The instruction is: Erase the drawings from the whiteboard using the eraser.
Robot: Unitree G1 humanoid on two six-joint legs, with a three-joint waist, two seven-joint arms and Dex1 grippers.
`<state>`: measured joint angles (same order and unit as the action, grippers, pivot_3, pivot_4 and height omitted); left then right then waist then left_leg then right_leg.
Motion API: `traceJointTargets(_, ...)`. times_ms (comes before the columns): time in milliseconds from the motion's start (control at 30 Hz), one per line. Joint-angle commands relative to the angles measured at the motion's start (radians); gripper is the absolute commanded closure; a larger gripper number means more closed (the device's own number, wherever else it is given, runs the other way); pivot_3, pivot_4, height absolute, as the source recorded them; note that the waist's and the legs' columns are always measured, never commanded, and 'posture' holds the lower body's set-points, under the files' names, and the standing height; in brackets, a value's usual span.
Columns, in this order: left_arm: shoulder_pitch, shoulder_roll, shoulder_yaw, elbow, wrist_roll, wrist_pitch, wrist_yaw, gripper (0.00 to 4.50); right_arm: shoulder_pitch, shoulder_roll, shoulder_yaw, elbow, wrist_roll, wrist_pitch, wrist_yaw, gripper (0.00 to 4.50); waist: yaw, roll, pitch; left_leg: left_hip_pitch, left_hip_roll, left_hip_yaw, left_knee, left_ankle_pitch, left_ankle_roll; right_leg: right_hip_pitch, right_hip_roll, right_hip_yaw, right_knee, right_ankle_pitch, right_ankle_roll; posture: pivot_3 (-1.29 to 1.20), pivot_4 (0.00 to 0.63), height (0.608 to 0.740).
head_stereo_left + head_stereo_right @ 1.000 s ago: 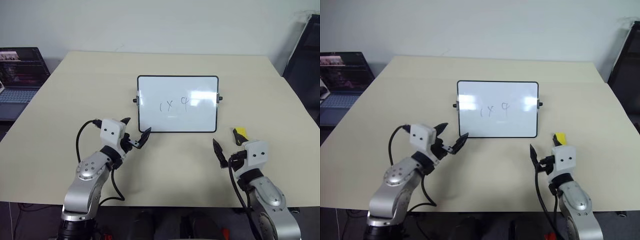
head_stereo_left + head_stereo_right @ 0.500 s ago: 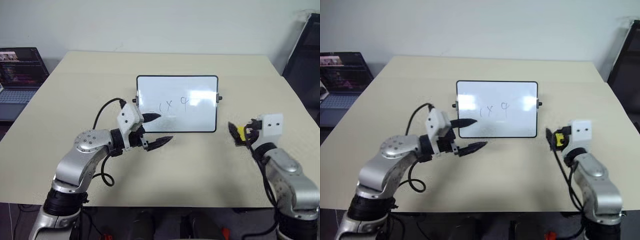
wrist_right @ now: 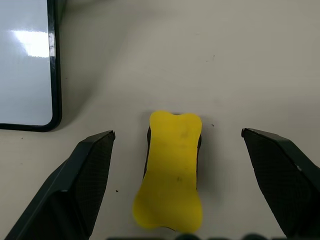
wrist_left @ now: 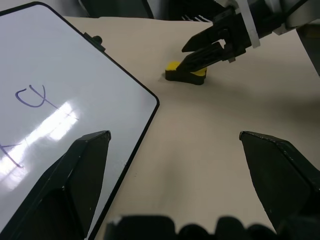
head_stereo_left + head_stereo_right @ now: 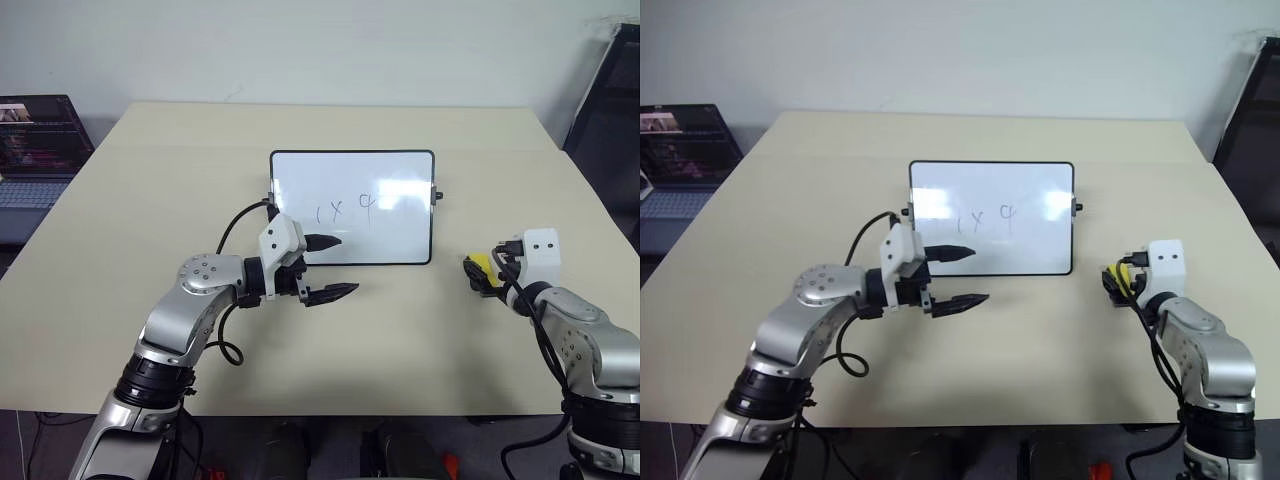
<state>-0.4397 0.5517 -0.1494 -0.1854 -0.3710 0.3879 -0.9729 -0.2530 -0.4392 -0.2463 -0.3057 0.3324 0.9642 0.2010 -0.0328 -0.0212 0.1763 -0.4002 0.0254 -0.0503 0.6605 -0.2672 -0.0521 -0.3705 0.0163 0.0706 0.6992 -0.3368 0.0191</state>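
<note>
A laptop (image 5: 40, 150) sits off the counter's (image 5: 330, 340) far left edge, and a dark stand (image 5: 610, 110) rises past the far right corner; neither is near the work. The whiteboard (image 5: 352, 207) lies at the counter's middle, small black knobs on its side edges, with bare surface all round it. The drawings (image 5: 345, 210) read roughly "1 X 4" in thin dark strokes, left of a glare patch. The eraser (image 3: 173, 167), a yellow bone-shaped block with a dark underside, lies on the counter to the right of the board's near right corner, apart from the frame. The right end effector (image 3: 177, 175) is released, its fingers spread wide to either side of the eraser without touching it. The left end effector (image 5: 333, 266) is also released, pointing right, one finger over the board's near left part and the other over the counter just in front of the frame. Open counter separates the two arms.
</note>
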Motion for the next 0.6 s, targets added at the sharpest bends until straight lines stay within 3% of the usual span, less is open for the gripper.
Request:
traceJointTargets(33, -0.011, -0.006, 0.004, -0.025, -0.001, -0.012, -0.001, 0.0, -0.029, -0.001, 0.002, 0.019, -0.003, -0.023, 0.009, 0.04, 0.0, 0.0, 0.0, 0.0, 0.0, 0.0, 0.0, 0.0, 0.0, 0.0, 0.0, 0.0, 0.0, 0.0, 0.0, 0.0, 0.15, 0.74)
traceJointTargets(367, -0.019, -0.016, 0.008, -0.04, -0.005, 0.01, 0.021, 0.0, -0.06, 0.018, -0.011, 0.091, 0.002, -0.038, 0.006, 0.04, 0.0, 0.0, 0.0, 0.0, 0.0, 0.0, 0.0, 0.0, 0.0, 0.0, 0.0, 0.0, 0.0, 0.0, 0.0, 0.0, 0.15, 0.74)
traceJointTargets(467, -0.02, -0.015, 0.01, -0.046, -0.006, 0.015, 0.026, 0.0, -0.062, 0.033, -0.017, 0.106, 0.002, -0.047, -0.005, 0.68, 0.0, 0.0, 0.0, 0.0, 0.0, 0.0, 0.0, 0.0, 0.0, 0.0, 0.0, 0.0, 0.0, 0.0, 0.0, 0.0, 0.15, 0.74)
traceJointTargets(600, -0.019, -0.013, 0.012, -0.053, -0.008, 0.021, 0.031, 0.0, -0.062, 0.043, -0.013, 0.115, 0.002, -0.048, -0.009, 2.06, 0.0, 0.0, 0.0, 0.0, 0.0, 0.0, 0.0, 0.0, 0.0, 0.0, 0.0, 0.0, 0.0, 0.0, 0.0, 0.0, 0.15, 0.74)
